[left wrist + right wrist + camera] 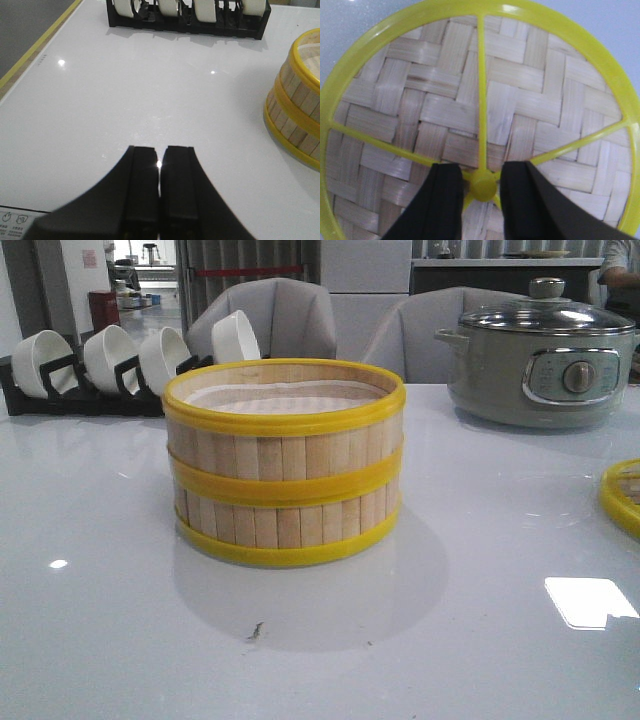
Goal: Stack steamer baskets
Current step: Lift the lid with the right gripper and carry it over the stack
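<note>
Right pincer (483,186) has its two black fingers (440,200) parted, one on each side of the small yellow knob (483,185) at the middle of the lid (470,115). Whether the fingers press on the knob or only stand close beside it cannot be told. The lid lies directly under this pincer: a round piece of pale woven bamboo with a yellow rim and thin yellow spokes running from the knob out to the rim. It rests flat on the white table (450,640), and in the front view only a curved bit of its yellow rim (620,495) shows at the right edge.

Left pincer (159,190) is closed, its two black fingers (140,185) pressed together with only a thin slit between them, holding nothing. It hangs over a bare part of the glossy table. Ahead of it and off to one side stand the two stacked baskets (297,105), one tier sitting squarely on the other, with pale wooden slat walls and yellow bands at the bottom, middle and top. In the front view the stack (284,460) stands near the middle of the table, open at the top.

Farther beyond the left pincer is a black rack (187,27) holding white bowls (105,355) on edge. A grey electric pot (540,355) with a glass cover stands at the far right of the table, behind the lid.
</note>
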Action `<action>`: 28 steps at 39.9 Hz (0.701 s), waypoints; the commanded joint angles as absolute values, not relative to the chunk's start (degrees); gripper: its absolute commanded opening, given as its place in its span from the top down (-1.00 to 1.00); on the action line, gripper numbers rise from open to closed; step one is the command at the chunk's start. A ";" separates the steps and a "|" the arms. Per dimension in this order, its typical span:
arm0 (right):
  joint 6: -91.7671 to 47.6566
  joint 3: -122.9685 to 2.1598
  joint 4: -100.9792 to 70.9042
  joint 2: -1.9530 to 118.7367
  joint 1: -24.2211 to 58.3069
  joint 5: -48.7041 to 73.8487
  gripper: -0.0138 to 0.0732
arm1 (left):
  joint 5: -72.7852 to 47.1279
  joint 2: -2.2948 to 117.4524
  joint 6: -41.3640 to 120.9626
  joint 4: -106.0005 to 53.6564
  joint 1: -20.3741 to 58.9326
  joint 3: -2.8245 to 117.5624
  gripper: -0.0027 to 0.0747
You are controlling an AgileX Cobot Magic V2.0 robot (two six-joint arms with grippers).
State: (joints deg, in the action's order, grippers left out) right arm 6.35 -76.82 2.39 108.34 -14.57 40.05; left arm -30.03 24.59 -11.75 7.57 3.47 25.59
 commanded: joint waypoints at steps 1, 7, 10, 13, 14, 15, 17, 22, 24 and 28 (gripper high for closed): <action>5.98 -78.60 2.56 105.72 -14.73 38.15 -0.03 | -25.14 24.80 -12.04 7.69 3.39 27.14 0.71; 5.98 -78.60 2.56 106.06 -14.73 38.31 -0.03 | -25.14 24.80 -12.04 7.69 3.39 27.14 0.71; 5.98 -78.60 2.56 106.19 -14.73 38.38 -0.03 | -25.14 24.80 -12.04 7.69 3.39 27.14 0.71; 5.98 -78.60 2.56 106.19 -14.73 38.12 -0.03 | -25.14 24.80 -12.04 7.69 3.39 27.14 0.71; 5.98 -78.60 2.56 106.19 -14.73 38.07 -0.03 | -25.14 24.80 -12.04 7.69 3.39 27.14 0.71; 5.98 -78.60 2.56 106.19 -14.73 37.94 -0.03 | -25.14 24.80 -12.04 7.69 3.39 27.14 0.71; 5.98 -78.60 2.56 106.19 -14.73 37.87 -0.03 | -25.14 24.80 -12.04 7.69 3.39 27.14 0.71; 5.98 -78.60 2.56 106.19 -14.73 38.19 0.04 | -25.14 24.80 -12.04 7.69 3.39 27.14 0.71; 5.98 -78.60 2.56 106.19 -14.73 38.82 0.15 | -25.14 24.80 -12.04 7.69 3.39 27.14 0.71; 5.98 -78.60 2.56 106.19 -14.73 39.52 0.43 | -25.14 24.80 -12.04 7.69 3.39 27.14 0.71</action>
State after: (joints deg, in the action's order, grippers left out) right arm 6.35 -76.87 2.39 109.20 -14.57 40.18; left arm -30.03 24.59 -11.75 7.57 3.47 25.59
